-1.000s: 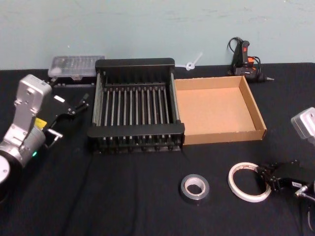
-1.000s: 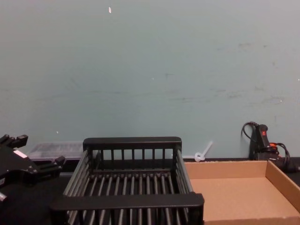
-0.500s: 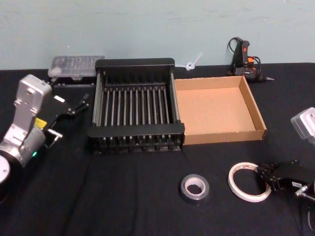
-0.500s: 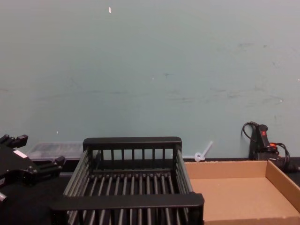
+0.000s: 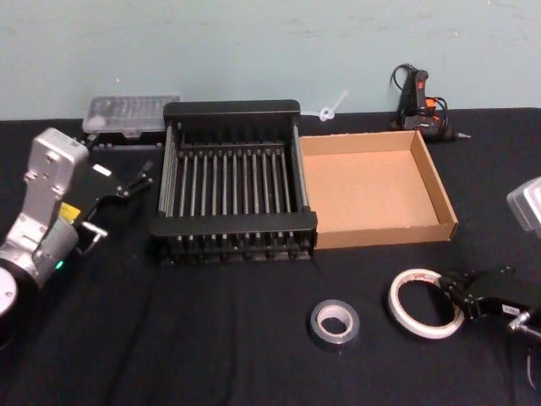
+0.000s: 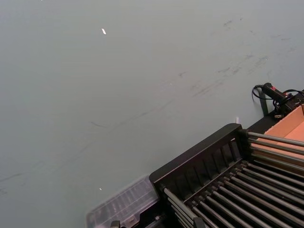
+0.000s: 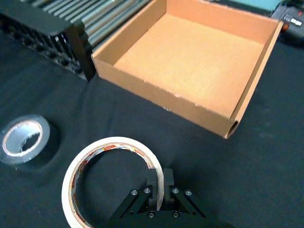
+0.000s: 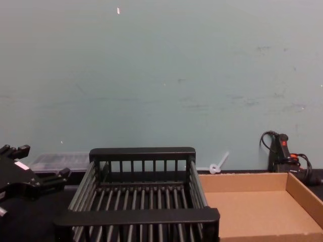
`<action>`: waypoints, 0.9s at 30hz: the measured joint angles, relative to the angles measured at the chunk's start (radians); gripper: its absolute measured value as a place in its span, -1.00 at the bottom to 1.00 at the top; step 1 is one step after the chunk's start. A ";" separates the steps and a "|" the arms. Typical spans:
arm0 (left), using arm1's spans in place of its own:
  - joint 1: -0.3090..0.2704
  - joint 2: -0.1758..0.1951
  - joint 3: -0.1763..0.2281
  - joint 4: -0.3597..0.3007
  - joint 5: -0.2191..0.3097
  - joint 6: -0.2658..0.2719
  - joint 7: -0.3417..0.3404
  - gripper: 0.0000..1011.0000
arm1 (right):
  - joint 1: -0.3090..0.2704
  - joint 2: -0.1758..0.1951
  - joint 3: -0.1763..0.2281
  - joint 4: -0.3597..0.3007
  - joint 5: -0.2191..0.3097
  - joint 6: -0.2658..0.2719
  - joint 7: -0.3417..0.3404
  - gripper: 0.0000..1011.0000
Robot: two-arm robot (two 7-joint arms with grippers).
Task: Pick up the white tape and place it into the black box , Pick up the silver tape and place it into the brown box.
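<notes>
The black box [image 5: 230, 191] looks like matt plastic with smooth bars; the brown box [image 5: 372, 190] is rough matt cardboard. The silver tape [image 5: 334, 325] shines faintly — glossy film — on a bench [image 5: 211, 338] covered in matt black cloth.

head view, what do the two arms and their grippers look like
The left arm is silver-grey metal with a boxy wrist block, a small green light near its base and a yellow-black label; its left gripper is black with a white sticker. The right arm has a silver-grey block at the frame's edge, and the right gripper is black, with a white label and a thin metal pin.
</notes>
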 joint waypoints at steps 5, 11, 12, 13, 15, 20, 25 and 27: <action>0.000 0.000 0.000 0.000 0.000 0.000 0.000 0.98 | 0.009 -0.005 0.008 -0.005 0.012 -0.009 -0.004 -0.82; 0.000 0.000 0.000 0.000 0.000 0.000 0.000 0.98 | 0.040 -0.022 0.009 0.000 0.023 -0.024 -0.014 -0.82; 0.000 0.000 0.000 0.000 0.000 0.000 0.000 0.98 | 0.051 -0.027 0.009 0.002 0.025 -0.029 -0.017 -0.82; 0.000 0.000 0.000 0.000 0.000 0.000 0.000 0.98 | 0.056 -0.030 0.009 0.004 0.026 -0.031 -0.018 -0.82; 0.000 0.000 0.000 0.000 0.000 0.000 0.000 0.98 | 0.068 -0.035 0.008 0.007 0.026 -0.034 -0.020 -0.82; 0.000 0.000 0.000 0.000 0.000 0.000 0.000 0.98 | 0.112 -0.054 -0.002 0.023 0.024 -0.040 -0.033 -0.82; 0.000 0.000 0.000 0.000 0.000 0.000 0.000 0.98 | 0.155 -0.073 -0.018 0.042 0.009 -0.045 -0.040 -0.82; 0.000 0.000 0.000 0.000 0.000 0.000 0.000 0.98 | 0.179 -0.082 -0.028 0.055 -0.001 -0.050 -0.040 -0.82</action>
